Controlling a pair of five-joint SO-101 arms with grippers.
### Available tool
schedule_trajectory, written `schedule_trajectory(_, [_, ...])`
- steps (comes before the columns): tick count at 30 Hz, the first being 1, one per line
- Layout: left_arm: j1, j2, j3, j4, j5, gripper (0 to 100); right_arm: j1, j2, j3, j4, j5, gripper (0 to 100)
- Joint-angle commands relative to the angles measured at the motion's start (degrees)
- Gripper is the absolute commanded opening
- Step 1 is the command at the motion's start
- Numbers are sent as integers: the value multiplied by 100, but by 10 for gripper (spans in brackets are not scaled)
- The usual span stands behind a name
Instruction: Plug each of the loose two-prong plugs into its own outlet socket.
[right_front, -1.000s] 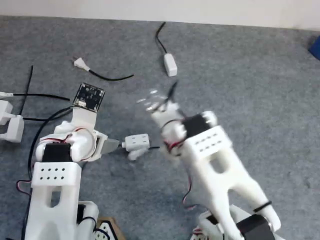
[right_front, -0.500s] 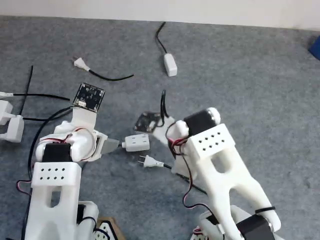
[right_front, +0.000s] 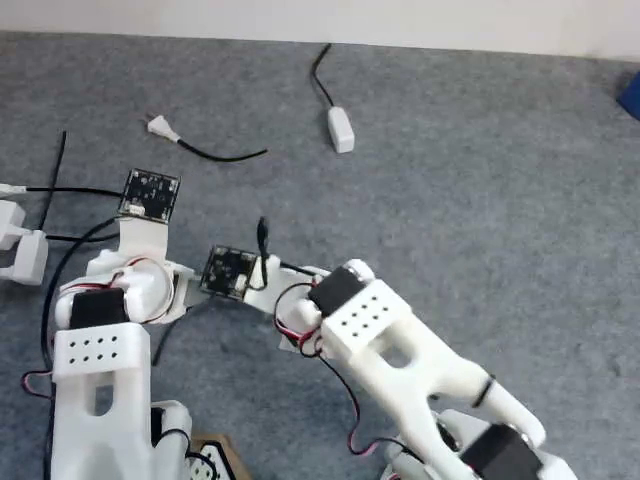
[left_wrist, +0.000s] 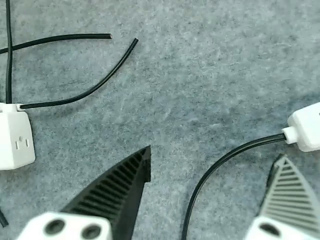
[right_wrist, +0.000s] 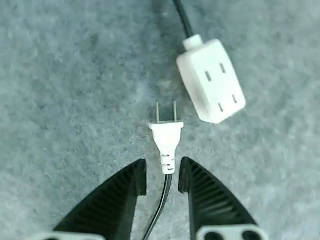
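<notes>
A white two-prong plug (right_wrist: 166, 137) lies flat on the grey carpet, prongs pointing away from my right gripper (right_wrist: 162, 162). That gripper's black fingers (right_wrist: 131, 186) are a little apart, either side of the plug's tail and thin cable, not touching them. Just beyond the plug lies a white outlet socket (right_wrist: 212, 87) with two pairs of slots. My left gripper (left_wrist: 215, 155) hangs wide open over a black cable on the carpet. Beside it are a white socket block (left_wrist: 15, 140) and a white cable-ended piece (left_wrist: 307, 127). Another plug (right_front: 160, 127) and socket (right_front: 341, 129) lie at the back.
The right arm (right_front: 370, 320) reaches across the middle toward the left arm (right_front: 110, 300), and the two wrists are close together. White blocks (right_front: 20, 255) and black cables (right_front: 70, 190) sit at the left edge. Loose cable ends (left_wrist: 100, 36) lie near the left gripper.
The right arm has swung left and now covers the socket and plug that lay in the open half a second ago. The left wrist has shifted slightly left.
</notes>
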Motion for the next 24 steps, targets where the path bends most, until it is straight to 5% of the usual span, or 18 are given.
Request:
schedule_trajectory(1, [-101, -4, 13, -193, 18, 364, -57, 409, 13, -127, 484, 116])
schedule_trajectory(24, [-347, -4, 4, -211, 18, 364, 321, 1789, -40, -1095, 809, 116])
